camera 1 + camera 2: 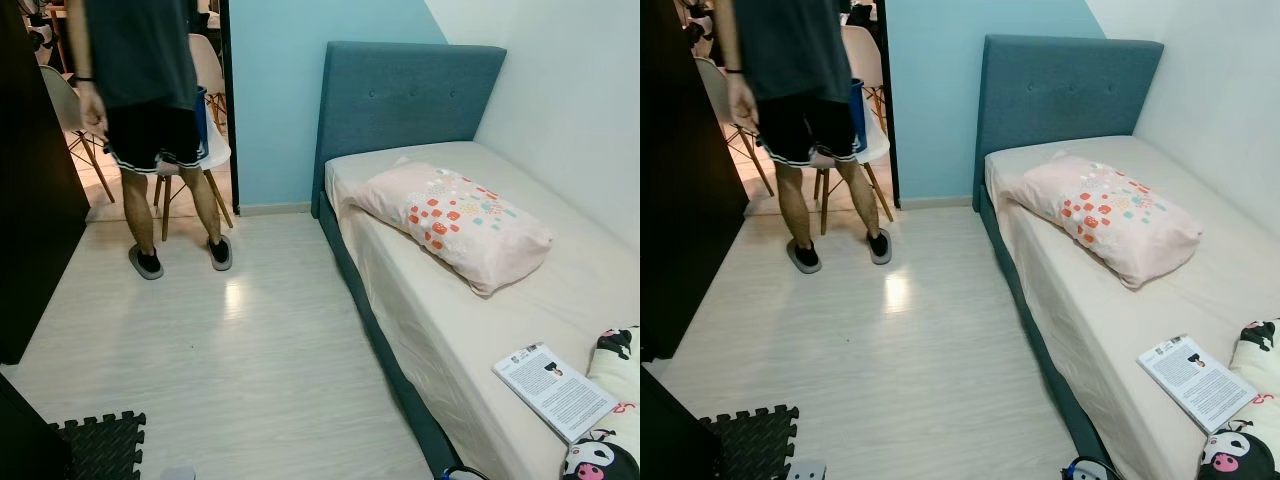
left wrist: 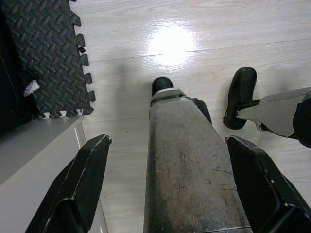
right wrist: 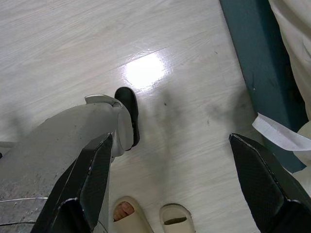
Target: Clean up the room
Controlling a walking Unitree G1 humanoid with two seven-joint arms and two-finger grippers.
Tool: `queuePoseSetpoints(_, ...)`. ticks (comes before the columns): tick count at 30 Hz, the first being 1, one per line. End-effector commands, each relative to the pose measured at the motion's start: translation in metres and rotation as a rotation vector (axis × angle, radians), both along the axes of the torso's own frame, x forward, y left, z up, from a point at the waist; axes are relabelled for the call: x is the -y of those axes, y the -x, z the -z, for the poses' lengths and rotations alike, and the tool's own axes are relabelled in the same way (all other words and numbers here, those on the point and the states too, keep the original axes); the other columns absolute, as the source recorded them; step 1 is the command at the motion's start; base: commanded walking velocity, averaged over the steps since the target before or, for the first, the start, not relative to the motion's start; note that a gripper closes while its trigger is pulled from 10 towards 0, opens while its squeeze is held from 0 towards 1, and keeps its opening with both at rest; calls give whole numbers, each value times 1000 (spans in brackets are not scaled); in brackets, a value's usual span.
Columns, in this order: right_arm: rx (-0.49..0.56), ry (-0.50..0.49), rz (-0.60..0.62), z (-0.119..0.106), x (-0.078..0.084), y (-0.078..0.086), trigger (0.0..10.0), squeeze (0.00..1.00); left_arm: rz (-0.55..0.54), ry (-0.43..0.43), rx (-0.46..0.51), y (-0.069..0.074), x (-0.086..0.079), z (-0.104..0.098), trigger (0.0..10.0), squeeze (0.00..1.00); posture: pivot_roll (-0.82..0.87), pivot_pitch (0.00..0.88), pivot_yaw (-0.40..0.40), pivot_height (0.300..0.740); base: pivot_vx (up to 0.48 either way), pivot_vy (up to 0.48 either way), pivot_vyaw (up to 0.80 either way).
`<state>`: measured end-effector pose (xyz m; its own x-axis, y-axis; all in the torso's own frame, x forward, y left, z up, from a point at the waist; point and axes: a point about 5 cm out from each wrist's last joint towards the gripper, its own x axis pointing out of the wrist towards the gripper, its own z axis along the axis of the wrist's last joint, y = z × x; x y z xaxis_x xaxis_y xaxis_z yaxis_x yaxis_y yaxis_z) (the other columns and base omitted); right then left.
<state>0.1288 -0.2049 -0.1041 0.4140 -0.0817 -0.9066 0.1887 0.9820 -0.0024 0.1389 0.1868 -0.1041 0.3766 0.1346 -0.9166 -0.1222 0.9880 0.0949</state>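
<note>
Bed (image 1: 430, 330) w/ beige sheet and blue-grey padded headboard (image 1: 405, 95) runs along the room's right side. On it: pink pillow (image 1: 450, 215) w/ red/teal squares near the head end, an open booklet (image 1: 553, 390) lying flat near the foot, just beside a black-and-white cartoon plush (image 1: 605, 440) at the frame's corner. Pale wood floor (image 1: 230, 360) to the left; black foam puzzle mat (image 1: 100, 445) by a dark cabinet. Person in dark shorts and slippers (image 1: 150, 150) stands at the doorway, white chairs behind.

Left gripper (image 2: 167, 189) hangs over the floor, fingers spread wide, holding nothing; robot's own legs below it. Right gripper (image 3: 170, 189) likewise released, empty, near the bed base; someone's beige-slippered feet (image 3: 150, 218) below.
</note>
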Motion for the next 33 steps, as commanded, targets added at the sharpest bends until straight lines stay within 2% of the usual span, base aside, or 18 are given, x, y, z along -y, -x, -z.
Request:
queuePoseSetpoints(1,-13,4,-12,1,0,3,10000,0,-3,-4,-19,6,-2,2,10000,0,-14,0,-83,739,0,0,0)
queuePoseSetpoints(33,-12,3,13,1,1,4,10000,0,18,3,-17,6,-1,2,10000,0,-29,0,-67,739,0,0,0)
